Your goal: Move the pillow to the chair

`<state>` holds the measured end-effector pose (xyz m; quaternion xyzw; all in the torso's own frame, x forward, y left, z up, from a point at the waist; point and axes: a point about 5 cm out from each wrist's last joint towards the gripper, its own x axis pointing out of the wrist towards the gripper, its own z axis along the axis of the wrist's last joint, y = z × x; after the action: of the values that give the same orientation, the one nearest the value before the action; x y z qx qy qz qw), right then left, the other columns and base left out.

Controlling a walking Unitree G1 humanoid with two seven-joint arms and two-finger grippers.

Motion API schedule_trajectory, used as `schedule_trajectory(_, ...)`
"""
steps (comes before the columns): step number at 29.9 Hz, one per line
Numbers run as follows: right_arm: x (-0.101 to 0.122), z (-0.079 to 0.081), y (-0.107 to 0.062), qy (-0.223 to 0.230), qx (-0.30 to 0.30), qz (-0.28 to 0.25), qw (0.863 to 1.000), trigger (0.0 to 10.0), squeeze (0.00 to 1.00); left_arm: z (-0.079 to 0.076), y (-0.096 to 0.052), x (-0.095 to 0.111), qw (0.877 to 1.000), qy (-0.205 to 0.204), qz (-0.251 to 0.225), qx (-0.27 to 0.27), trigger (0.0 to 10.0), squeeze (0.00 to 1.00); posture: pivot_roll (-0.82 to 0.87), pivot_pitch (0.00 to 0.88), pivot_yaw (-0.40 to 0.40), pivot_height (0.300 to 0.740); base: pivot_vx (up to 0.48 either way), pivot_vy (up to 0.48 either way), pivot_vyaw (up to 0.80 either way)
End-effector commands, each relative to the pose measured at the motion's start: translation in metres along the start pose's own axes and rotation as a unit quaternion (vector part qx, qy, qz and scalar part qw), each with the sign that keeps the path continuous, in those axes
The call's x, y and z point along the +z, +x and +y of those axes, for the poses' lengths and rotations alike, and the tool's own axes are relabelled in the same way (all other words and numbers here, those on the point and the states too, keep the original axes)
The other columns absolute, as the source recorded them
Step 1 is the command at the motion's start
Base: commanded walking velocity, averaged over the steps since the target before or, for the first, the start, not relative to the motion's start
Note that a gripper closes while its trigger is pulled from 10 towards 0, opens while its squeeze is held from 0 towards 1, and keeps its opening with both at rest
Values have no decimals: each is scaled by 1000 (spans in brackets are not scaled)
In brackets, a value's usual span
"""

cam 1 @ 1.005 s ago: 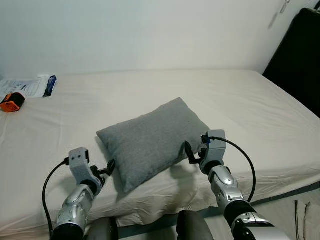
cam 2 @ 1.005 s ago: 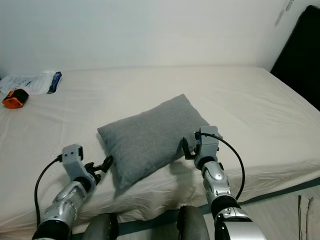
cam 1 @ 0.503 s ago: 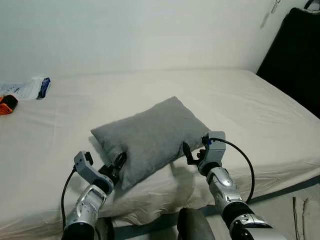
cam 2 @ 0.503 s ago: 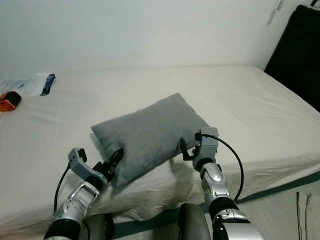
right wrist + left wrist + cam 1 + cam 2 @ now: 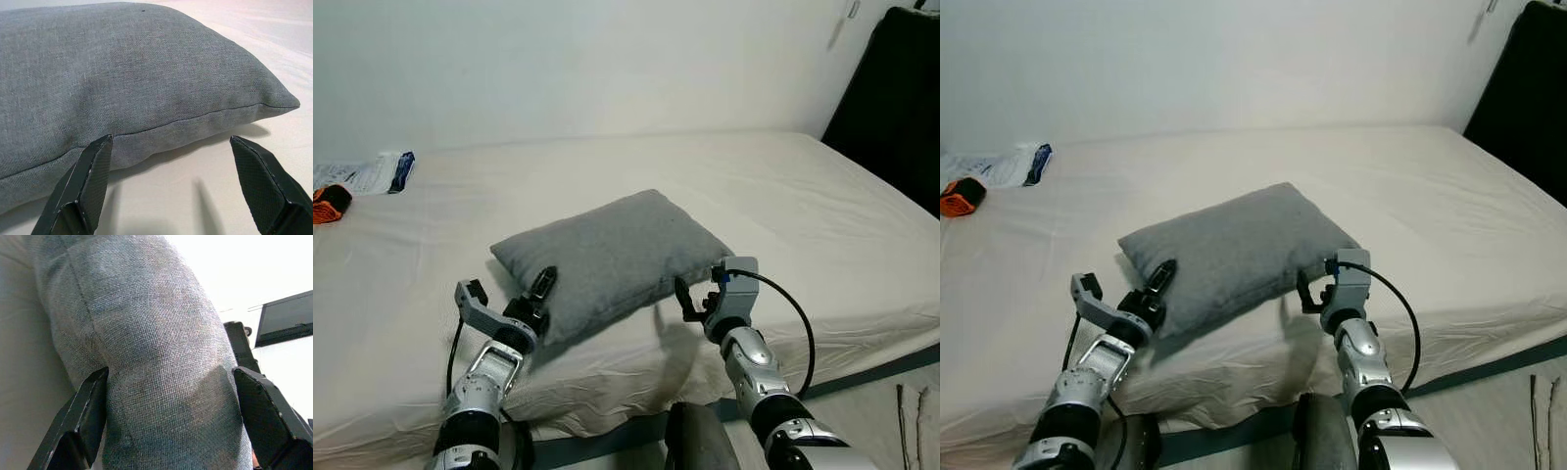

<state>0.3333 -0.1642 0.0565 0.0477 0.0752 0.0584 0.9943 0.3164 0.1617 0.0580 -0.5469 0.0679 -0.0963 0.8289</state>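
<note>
Our spread left gripper (image 5: 168, 418) straddles the pillow (image 5: 607, 257), long axis running eight to two o'clock; right gripper (image 5: 181, 188) gapes alongside.

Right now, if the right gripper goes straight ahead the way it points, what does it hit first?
Most likely the grey pillow: the right gripper is open and aimed at its long seamed edge, with a strip of bed sheet between, though depth is unclear.

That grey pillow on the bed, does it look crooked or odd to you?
Yes. The grey pillow lies slantwise near the front edge of the bed, not squared at its head. Otherwise it looks intact. The left gripper straddles one end with open fingers; the right gripper waits open beside the other.
</note>
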Motion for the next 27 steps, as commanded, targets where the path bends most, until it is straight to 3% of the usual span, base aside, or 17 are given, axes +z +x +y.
schedule_trajectory(1, 2, 0, 1, -3, 0, 0, 1000, 10000, 0, -12, 8, -3, 999, 6, 19, -28, 10000, 0, 13, 0, -93, 538, 0, 0, 0)
schedule_trajectory(14, -4, 1, 1, -14, 4, 27, 1000, 10000, 0, -6, 11, 9, 999, -35, 0, -7, 10000, 0, 11, 0, -90, 538, 0, 0, 0)
schedule_trajectory(15, -5, 1, 1, -14, 4, 28, 999, 10000, 0, -8, 13, 7, 1000, -7, 21, -4, 10000, 0, 15, 0, -89, 538, 0, 0, 0)
schedule_trajectory(16, -5, 1, 1, -15, 5, 30, 999, 10000, 0, -11, 15, -2, 996, 57, 64, -3, 10000, 0, 18, 0, -88, 538, 0, 0, 0)
schedule_trajectory(17, -5, 1, 1, -15, 5, 30, 999, 10000, 0, -11, 15, -2, 996, 57, 64, -3, 10000, 0, 18, 0, -88, 538, 0, 0, 0)
schedule_trajectory(18, -6, 1, 1, -15, 5, 32, 999, 10000, 0, -16, 17, -14, 985, 134, 110, -12, 10000, 0, 17, 0, -87, 538, 0, 0, 0)
schedule_trajectory(19, -6, 2, 1, -15, 4, 34, 999, 10000, 0, -21, 18, -26, 972, 185, 145, -22, 10000, 0, 17, 0, -86, 538, 0, 0, 0)
schedule_trajectory(20, -6, 2, 1, -16, 4, 35, 999, 10000, 0, -24, 19, -33, 963, 211, 163, -29, 10000, 0, 17, 0, -86, 538, 0, 0, 0)
schedule_trajectory(24, -7, 2, 1, -16, 3, 39, 999, 10000, 0, -34, 23, -42, 962, 206, 174, -46, 10000, 0, 19, 0, -88, 538, 0, 0, 0)
schedule_trajectory(27, -7, 2, 2, -17, 3, 41, 999, 10000, 0, -40, 27, -50, 952, 234, 189, -54, 10000, 0, 18, 0, -89, 538, 0, 0, 0)
